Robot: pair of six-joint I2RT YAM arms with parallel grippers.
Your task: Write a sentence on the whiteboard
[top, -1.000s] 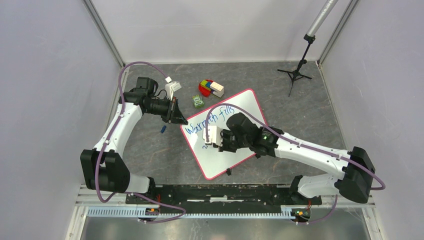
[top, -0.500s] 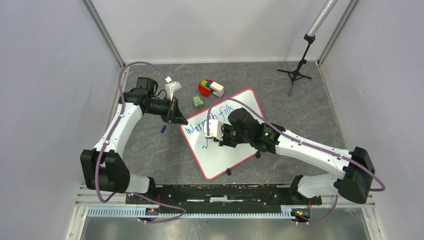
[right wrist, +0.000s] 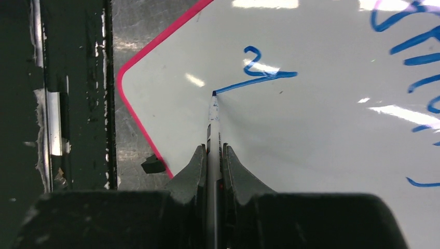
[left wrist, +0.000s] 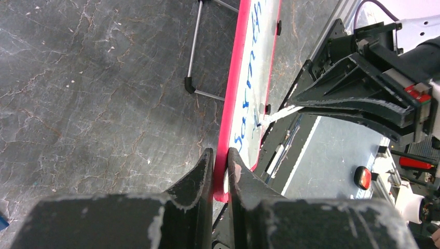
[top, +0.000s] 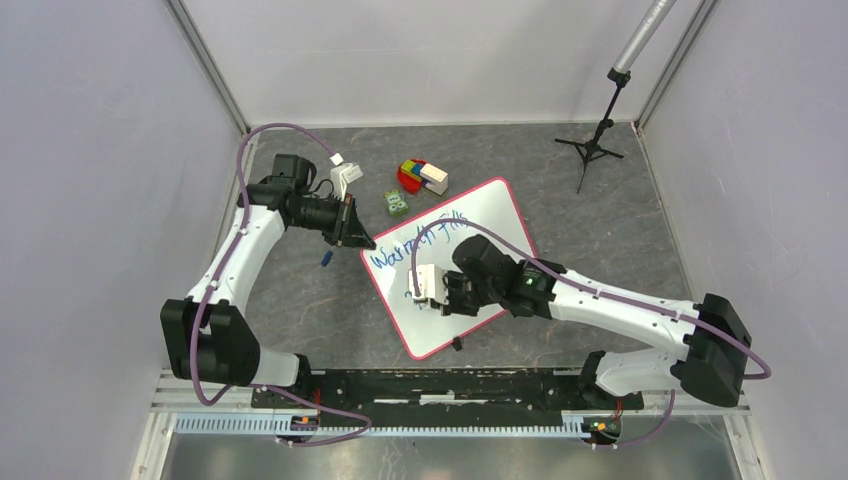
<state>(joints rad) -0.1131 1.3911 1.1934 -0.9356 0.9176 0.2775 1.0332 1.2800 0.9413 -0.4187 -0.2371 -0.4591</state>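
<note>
— Which step is in hand?
— The second line is being written. A marker (right wrist: 213,122) is gripped in the narrowed right pincer (right wrist: 211,151), its tip set on the whiteboard (top: 432,332) at the end of a blue stroke (right wrist: 257,79).
— Where is the board found?
— Mid-counter (top: 300,300), slanted, its 9 o'clock corner pinched by the closed left pincer (left wrist: 220,155). The sentence (top: 420,240) so far runs toward 2 o'clock.
— What is called for next?
— Probably further letters, drawn with even pressure while the board is steadied.
— What is hidden?
— From above, the new line is covered by the right arm; the curl above the stroke cannot be read.
</note>
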